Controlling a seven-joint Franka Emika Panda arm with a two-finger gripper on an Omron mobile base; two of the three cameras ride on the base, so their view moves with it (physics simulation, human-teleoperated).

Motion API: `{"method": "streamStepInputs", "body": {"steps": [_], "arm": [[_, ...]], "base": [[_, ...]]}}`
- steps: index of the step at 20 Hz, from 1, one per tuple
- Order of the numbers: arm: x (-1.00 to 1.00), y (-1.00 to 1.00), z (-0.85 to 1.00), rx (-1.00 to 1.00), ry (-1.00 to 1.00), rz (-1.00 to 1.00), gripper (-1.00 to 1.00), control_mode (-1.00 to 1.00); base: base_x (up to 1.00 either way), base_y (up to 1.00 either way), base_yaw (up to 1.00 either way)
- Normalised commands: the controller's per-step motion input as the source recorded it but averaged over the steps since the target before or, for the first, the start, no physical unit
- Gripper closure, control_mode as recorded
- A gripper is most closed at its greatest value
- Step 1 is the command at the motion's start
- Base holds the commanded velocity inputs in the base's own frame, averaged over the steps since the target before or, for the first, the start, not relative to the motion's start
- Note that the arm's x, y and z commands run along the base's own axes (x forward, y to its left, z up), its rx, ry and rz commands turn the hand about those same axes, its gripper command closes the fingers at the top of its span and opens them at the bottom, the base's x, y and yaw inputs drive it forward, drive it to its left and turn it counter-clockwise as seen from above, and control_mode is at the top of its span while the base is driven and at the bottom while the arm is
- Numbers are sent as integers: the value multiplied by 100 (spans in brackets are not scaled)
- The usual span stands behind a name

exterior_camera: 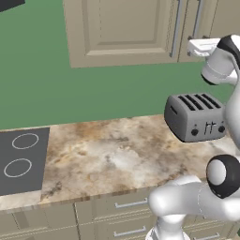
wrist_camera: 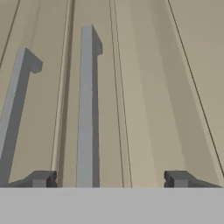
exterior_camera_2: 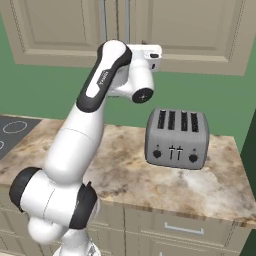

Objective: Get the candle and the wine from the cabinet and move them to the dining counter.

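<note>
The robot arm (exterior_camera_2: 95, 125) is raised up to the cabinet (exterior_camera: 122, 33), which hangs on the green wall (exterior_camera: 42, 89) above the worktop (exterior_camera: 117, 154). The cabinet doors are closed. In the hand view, the gripper (wrist_camera: 109, 178) is very near the door fronts, and its two dark fingertips (wrist_camera: 41, 178) stand wide apart with nothing between them. One long grey bar handle (wrist_camera: 86, 109) runs between the two tips, closer to the left one in that view, and a second bar handle (wrist_camera: 15, 109) lies beyond the left tip. Between the two handles the dark seam where the doors meet is visible. If the tips touch the door, the pictures do not tell.

On the marbled worktop stands a grey four-slot toaster (exterior_camera_2: 177, 139), below the hand and a little to the side. A dark cooktop (exterior_camera: 21, 159) with ring marks is set into the worktop well apart from the toaster. Below the worktop edge there are beige drawers (exterior_camera: 122, 215) with short grey handles.
</note>
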Motion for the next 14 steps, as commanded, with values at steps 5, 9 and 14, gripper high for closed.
{"method": "streamStepInputs", "body": {"steps": [5,9,14], "arm": [[21,14,1,0,0,0,-100,-100],[0,32,3,-3,0,2,-100,-100],[0,37,5,-3,0,1,-100,-100]], "base": [[0,0,0],[0,0,0],[0,0,0]]}}
